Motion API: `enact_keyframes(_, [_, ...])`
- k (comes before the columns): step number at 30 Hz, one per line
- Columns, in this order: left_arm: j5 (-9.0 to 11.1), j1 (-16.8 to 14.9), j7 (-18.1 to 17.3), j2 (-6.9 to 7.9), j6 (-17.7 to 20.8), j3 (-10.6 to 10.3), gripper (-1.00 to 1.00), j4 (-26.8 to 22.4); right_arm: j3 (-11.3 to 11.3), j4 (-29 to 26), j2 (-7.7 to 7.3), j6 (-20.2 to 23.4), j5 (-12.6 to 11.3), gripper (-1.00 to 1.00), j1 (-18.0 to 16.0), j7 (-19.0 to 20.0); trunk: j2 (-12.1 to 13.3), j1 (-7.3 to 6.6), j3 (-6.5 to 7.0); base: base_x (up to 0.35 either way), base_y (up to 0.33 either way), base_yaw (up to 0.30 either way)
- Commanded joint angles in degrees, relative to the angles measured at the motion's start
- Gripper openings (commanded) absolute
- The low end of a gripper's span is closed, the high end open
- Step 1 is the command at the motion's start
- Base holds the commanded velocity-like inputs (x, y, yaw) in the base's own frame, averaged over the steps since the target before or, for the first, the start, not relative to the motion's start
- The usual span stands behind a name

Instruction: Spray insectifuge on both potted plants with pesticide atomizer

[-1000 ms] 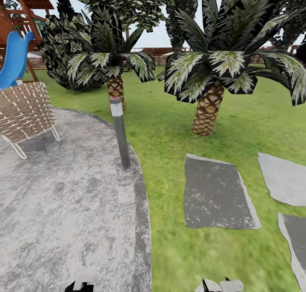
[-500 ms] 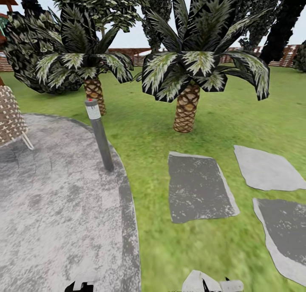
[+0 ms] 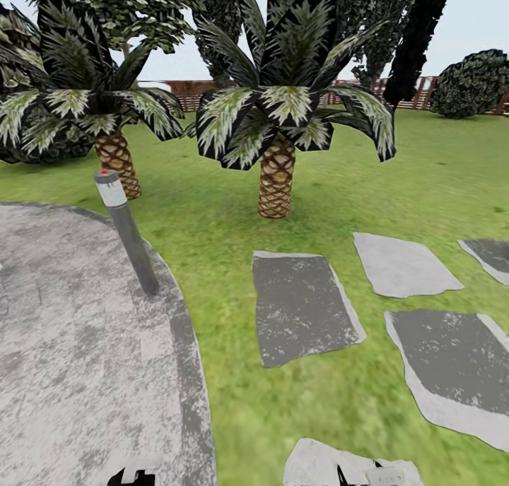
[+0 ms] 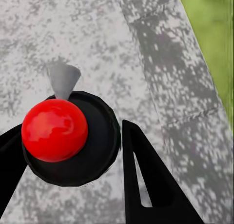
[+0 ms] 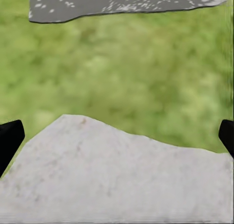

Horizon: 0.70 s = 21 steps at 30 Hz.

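The garden lawn (image 3: pixel 339 189) spreads ahead, with flat grey stepping stones (image 3: pixel 304 306) to the right and a brown slat fence (image 3: pixel 184 94) at the back. The potted plants are out of view. My left gripper (image 4: pixel 70 129) is closed on the pesticide atomizer above grey paving, its black fingers (image 4: pixel 141 175) on either side of a red ball on a black disc (image 4: pixel 53 131). My right gripper (image 5: pixel 119 136) is open and empty over a pale stone (image 5: pixel 117 175) and grass. Both gripper tips peek in at the head view's lower edge (image 3: pixel 134 475) (image 3: pixel 375 475).
A grey bollard lamp (image 3: pixel 127 235) stands at the rim of the curved paved area (image 3: pixel 78 345). Two striped-leaf palms (image 3: pixel 276 175) (image 3: pixel 116 164) rise on the lawn behind it. A round dark bush (image 3: pixel 470 83) sits far right by the fence.
The head camera has swung to the right, so the whole scene slid left. The wicker chair and blue slide have left the picture. More stepping stones and the bush have come in.
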Motion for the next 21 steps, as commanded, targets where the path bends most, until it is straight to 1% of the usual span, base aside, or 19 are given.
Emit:
enact_keyframes(1, [-0.03,-0.01,0.12,0.00,-0.19,0.04,-1.00,0.02,0.27,0.07,-0.03,-0.16,-0.02,1.00,-0.05,-0.06,-0.02,-0.01,-0.04,0.000,0.000,-0.300])
enact_keyframes(21, [-0.03,0.00,0.07,0.01,-0.19,0.08,-1.00,0.00,0.35,0.07,-0.03,-0.07,-0.10,1.00,-0.05,0.11,-0.02,-0.01,-0.04,0.000,0.000,-0.300])
